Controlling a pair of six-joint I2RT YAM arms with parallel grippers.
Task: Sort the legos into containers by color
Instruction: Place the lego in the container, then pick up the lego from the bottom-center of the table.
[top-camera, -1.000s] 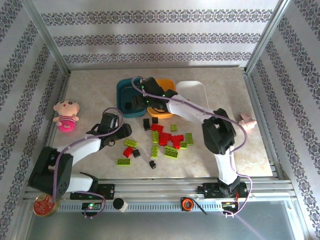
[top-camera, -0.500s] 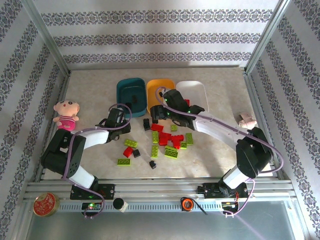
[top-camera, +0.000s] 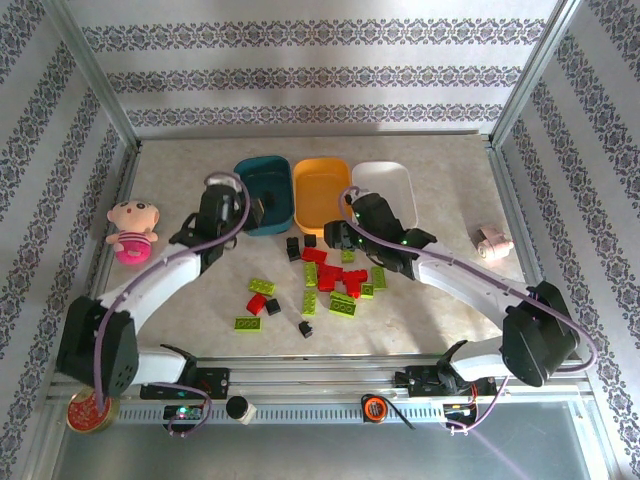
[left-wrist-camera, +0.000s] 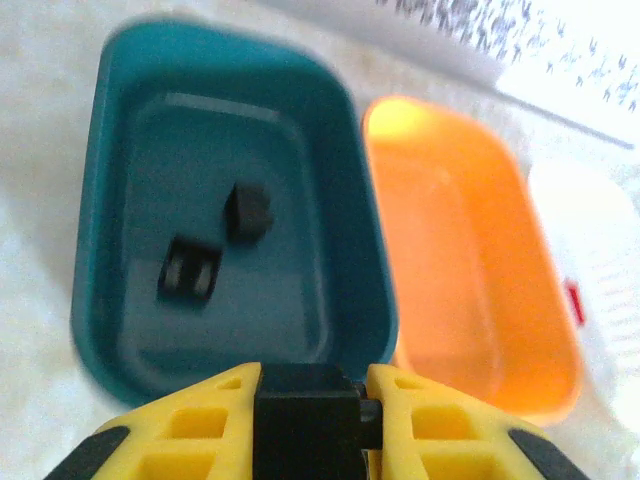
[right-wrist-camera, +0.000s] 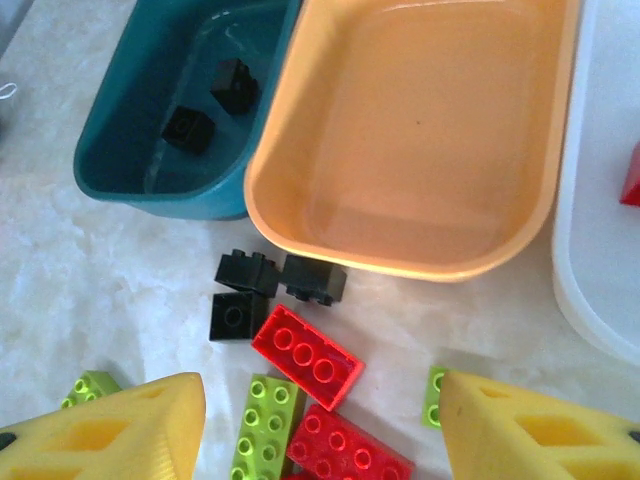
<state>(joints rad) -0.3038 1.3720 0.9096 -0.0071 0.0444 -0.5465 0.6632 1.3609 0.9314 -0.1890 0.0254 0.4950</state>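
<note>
Mid-carry w/ left gripper (left-wrist-camera: 312, 380) pinched on small black studded plastic brick (left-wrist-camera: 305, 428); next, fwd over dark teal plastic tub (left-wrist-camera: 100, 230) ahead, release. Moving w/ right gripper (right-wrist-camera: 322, 420) spread.

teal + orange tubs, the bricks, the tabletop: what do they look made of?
Teal tub: moulded plastic, glossy; highlights streak its inner wall.
Orange tub: likely the same plastic, smooth soft sheen, rounded rim.
Red brick: hard glossy plastic, crisp studs.
Black brick in the left gripper: probably plastic too, duller.
Tabletop: marble-look veining; stone or laminate, can't tell.
</note>
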